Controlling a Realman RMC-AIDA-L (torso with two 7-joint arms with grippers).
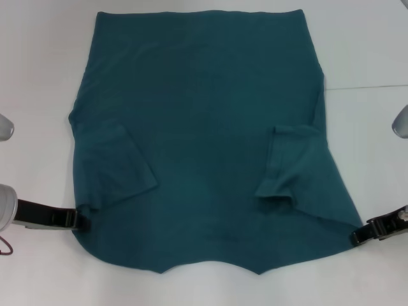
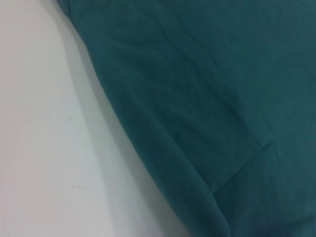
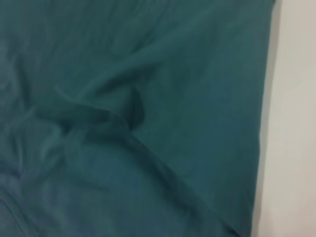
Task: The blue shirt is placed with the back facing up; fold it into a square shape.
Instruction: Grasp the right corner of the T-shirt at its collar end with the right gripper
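Teal cotton, the blue shirt (image 1: 204,127) lies flat on the table (image 1: 38,64), sleeves folded in. My left gripper (image 1: 81,220) pinches one near corner and my right gripper (image 1: 357,236) is still open at the other; I lift both evenly once both are held.

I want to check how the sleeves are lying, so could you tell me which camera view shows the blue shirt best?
The head view: it takes in the whole blue shirt on the white table, both sleeves folded inward, the left gripper and right gripper at its near corners. The wrist views show only close-up cloth, creased, with a strip of table.
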